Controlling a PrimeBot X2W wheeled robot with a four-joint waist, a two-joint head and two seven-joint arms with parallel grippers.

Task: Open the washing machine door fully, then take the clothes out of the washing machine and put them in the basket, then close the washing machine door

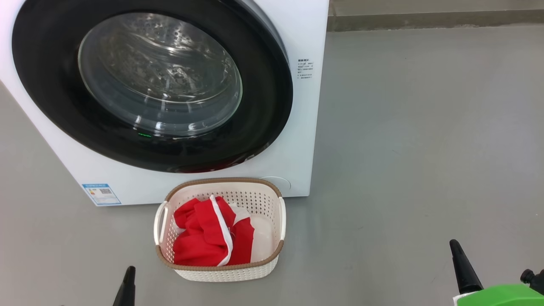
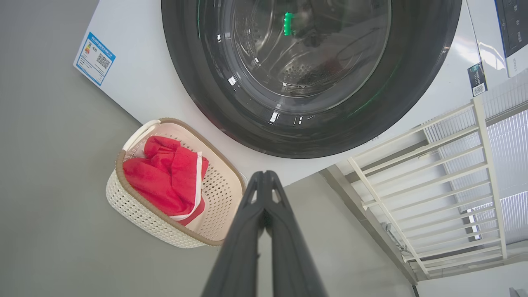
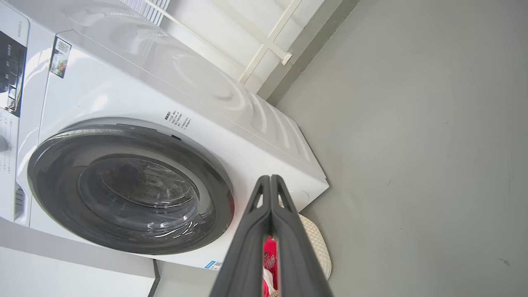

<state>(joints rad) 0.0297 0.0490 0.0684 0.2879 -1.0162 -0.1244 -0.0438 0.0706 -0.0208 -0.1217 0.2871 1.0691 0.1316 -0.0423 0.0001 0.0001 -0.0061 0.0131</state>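
One cream plastic basket (image 1: pixel 225 274) of soft red clothes (image 1: pixel 204 238) sat ahead of the left gripper (image 2: pixel 264 175) and right gripper (image 3: pixel 270 179), both pinched shut, pointing at one white washing machine (image 1: pixel 306 127).

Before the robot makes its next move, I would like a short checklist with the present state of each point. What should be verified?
1. The washing machine door lies flush against the washing machine: ok.
2. The door is truly latched: cannot tell.
3. The clothes lie inside the basket, nothing over its rim: ok.
4. The drum, seen through the glass, shows no red fabric: ok.
5. The left gripper is shut and holds nothing: ok.
6. The right gripper is shut and holds nothing: ok.
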